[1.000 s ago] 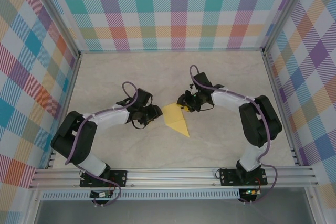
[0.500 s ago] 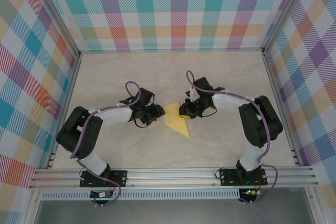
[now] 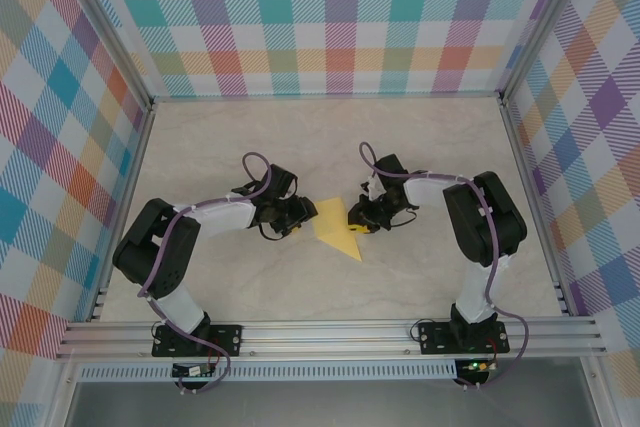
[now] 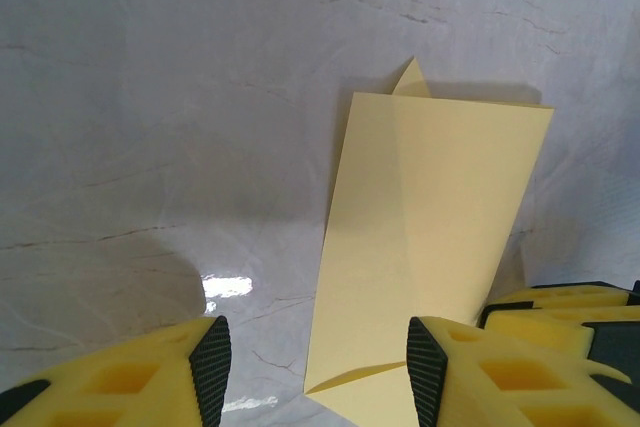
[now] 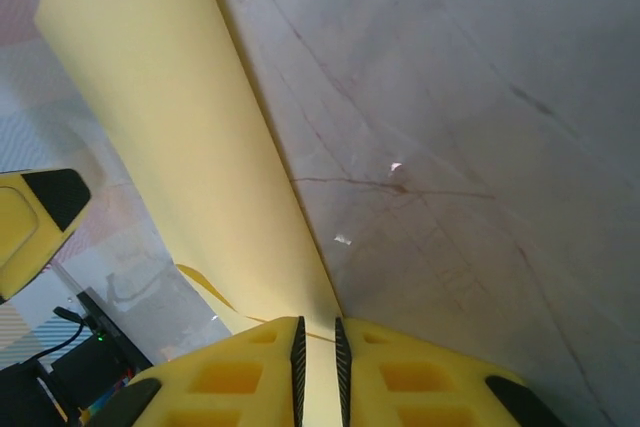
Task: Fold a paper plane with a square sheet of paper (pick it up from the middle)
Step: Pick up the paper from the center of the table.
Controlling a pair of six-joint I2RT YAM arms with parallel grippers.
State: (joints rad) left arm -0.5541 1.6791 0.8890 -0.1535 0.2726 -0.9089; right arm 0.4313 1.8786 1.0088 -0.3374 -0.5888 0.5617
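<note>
The thin yellow sheet of paper (image 3: 335, 230), creased into a pointed wedge, lies at the middle of the pale marbled counter (image 3: 250, 137). The right claw (image 3: 358, 223), black with yellow foam pads, is slightly open at the paper's right edge, with a narrow gap between its fingertips. A second ago it sat at the paper's far right corner. The left claw (image 3: 297, 219) is released, its jaws apart astride the paper's left corner. It has slid closer to the paper since then.
</note>
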